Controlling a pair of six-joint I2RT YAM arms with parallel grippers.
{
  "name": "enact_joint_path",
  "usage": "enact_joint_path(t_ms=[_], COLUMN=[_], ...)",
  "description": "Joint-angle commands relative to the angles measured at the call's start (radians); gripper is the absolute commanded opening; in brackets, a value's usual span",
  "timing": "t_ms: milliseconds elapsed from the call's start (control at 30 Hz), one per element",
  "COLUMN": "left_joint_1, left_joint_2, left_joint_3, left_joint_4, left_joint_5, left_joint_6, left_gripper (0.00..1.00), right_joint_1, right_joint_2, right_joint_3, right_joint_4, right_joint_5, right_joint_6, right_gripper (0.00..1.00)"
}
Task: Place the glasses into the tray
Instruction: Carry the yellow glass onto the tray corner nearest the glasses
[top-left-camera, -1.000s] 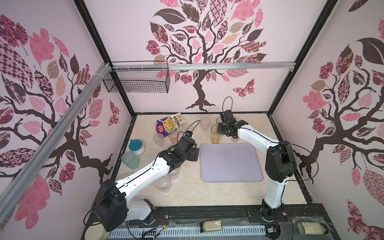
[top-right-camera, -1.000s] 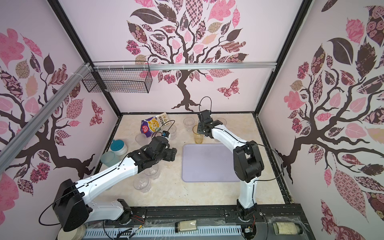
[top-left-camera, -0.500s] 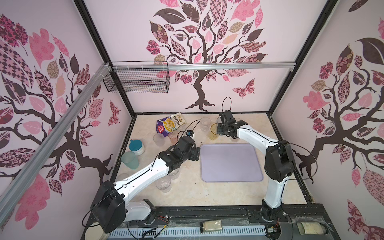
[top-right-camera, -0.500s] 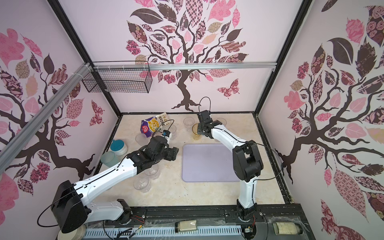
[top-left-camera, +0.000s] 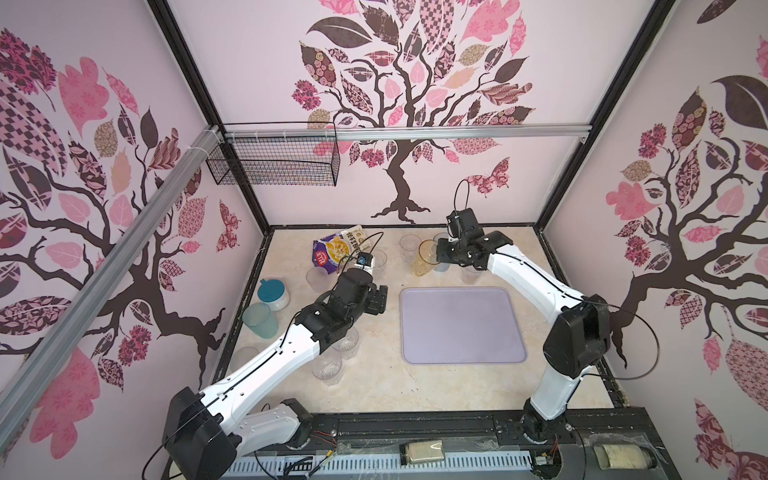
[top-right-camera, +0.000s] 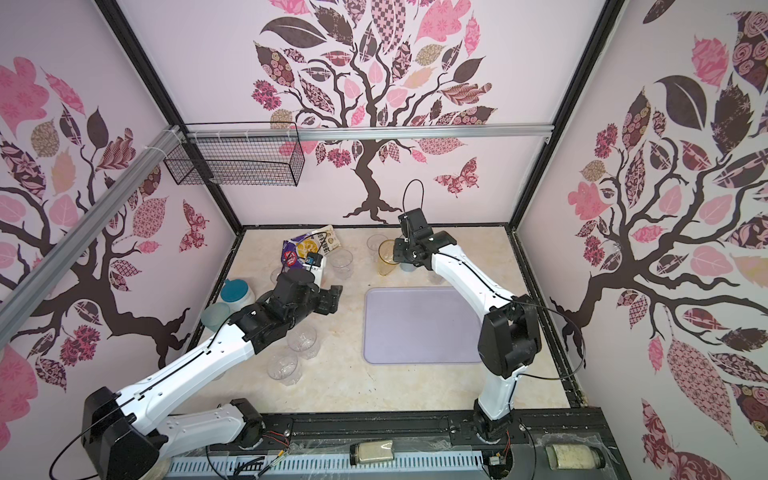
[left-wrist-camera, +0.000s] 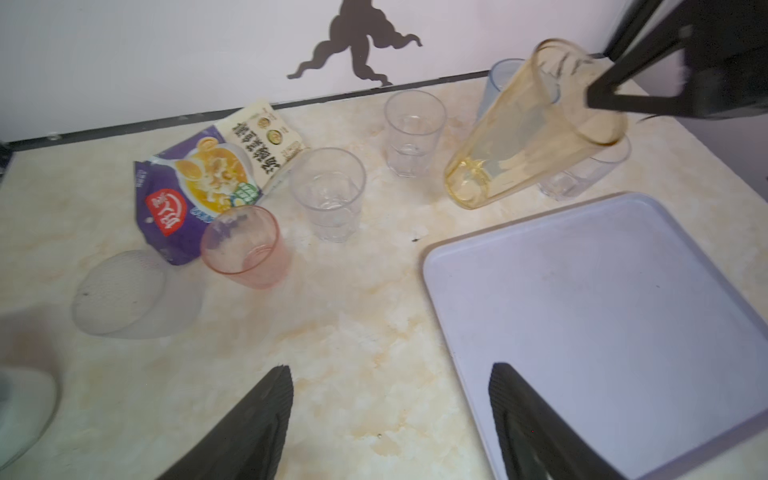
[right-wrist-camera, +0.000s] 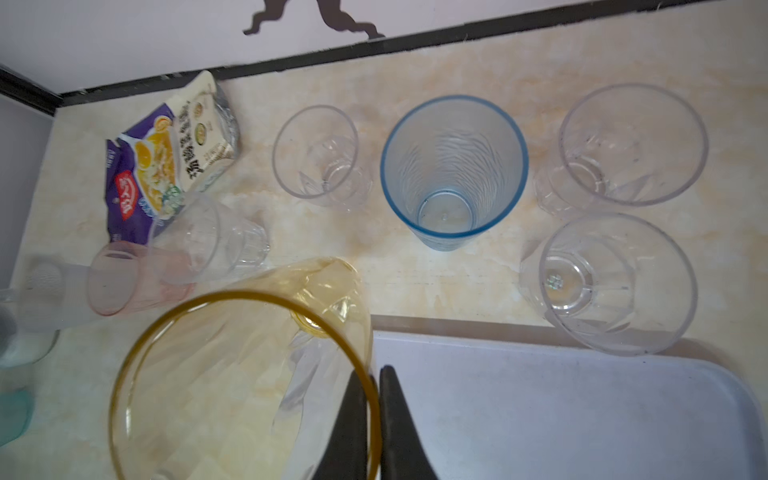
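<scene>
1. The amber glass (top-left-camera: 424, 258) is at the back of the table (top-left-camera: 374, 386), just past the far edge of the tray (top-left-camera: 461, 324). It leans over, not straight up.
2. The right gripper (right-wrist-camera: 371, 374) pinches the rim of the amber glass, with one finger inside and one outside. The jaws are squeezed almost together.
3. I cannot tell if the bottom of the amber glass touches the table.
4. The tray lies flat on the table, toward the right side.
5. A blue glass (right-wrist-camera: 455, 174) stands upright just behind the amber glass. Clear glasses (right-wrist-camera: 631, 145) stand near it, one just beside the tray's far edge.
6. To the left, a pink glass (left-wrist-camera: 245, 249) stands next to a snack bag (top-left-camera: 338, 249), with more clear glasses close by.
7. The left gripper (left-wrist-camera: 390, 368) hangs over the table, to the left of the tray. Its jaws are wide apart and hold nothing.
8. A teal glass (top-left-camera: 259, 319) and a jar (top-left-camera: 273, 294) sit at the table's left edge, just beside each other.
</scene>
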Motion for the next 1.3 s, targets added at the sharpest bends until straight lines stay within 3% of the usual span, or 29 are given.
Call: enact_joint_path(t_ms=[0, 233, 500, 667, 1000, 1267], left_joint_1=[0.027, 0.012, -0.055, -0.068, -0.068, -0.069], left_joint_2=[-0.057, -0.102, -0.046, -0.036, -0.037, -0.038], left_joint_3=[-0.005, -0.153, -0.211, -0.231, -0.233, -0.235], left_joint_4=[0.003, 0.127, 0.203, 0.212, 0.214, 0.229], left_joint_5=[-0.036, 0.040, 0.007, -0.011, -0.044, -0.037], left_joint_6=[0.038, -0.063, -0.102, -0.128, -0.112, -0.105], left_gripper=[0.79, 0.78, 0.78, 0.78, 0.78, 0.79], right_joint_1=[0.039, 0.122, 0.126, 0.126, 0.127, 0.126], right_joint_2=[-0.042, 0.018, 0.150, 0.270, 0.387, 0.394], right_joint_3=[0.070, 0.096, 0.132, 0.250, 0.383, 0.385], right_joint_4=[-0.198, -0.444, -0.408, -0.454, -0.427, -0.437], right_joint_5=[-0.033, 0.044, 0.007, 0.040, 0.012, 0.016], right_joint_6=[-0.062, -0.122, -0.136, -0.134, -0.129, -0.140], right_gripper=[0.00, 0.00, 0.00, 0.00, 0.00, 0.00])
